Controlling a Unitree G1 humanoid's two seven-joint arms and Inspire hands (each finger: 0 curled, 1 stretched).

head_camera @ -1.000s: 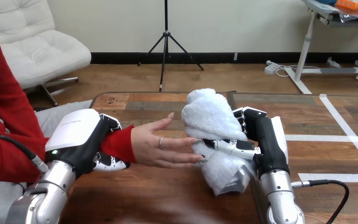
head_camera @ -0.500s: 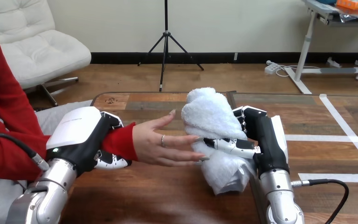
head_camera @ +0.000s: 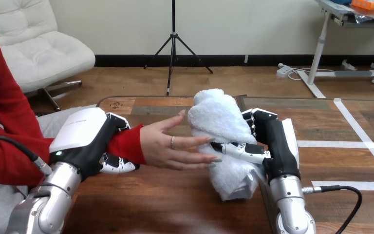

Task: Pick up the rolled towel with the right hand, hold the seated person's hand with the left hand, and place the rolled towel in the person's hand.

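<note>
Head view: left hand (head_camera: 80,139) clamped round the person's wrist (head_camera: 126,146); person's hand (head_camera: 168,151) open, touching the rolled towel (head_camera: 216,122), gripped upright by right hand (head_camera: 272,146) over the bench (head_camera: 165,204). Pickup and hold seemingly done; placing towel into the palm yet to come.

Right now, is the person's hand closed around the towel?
No, the person's hand is open, its fingers straight and just reaching the towel, which the right hand grips.
</note>
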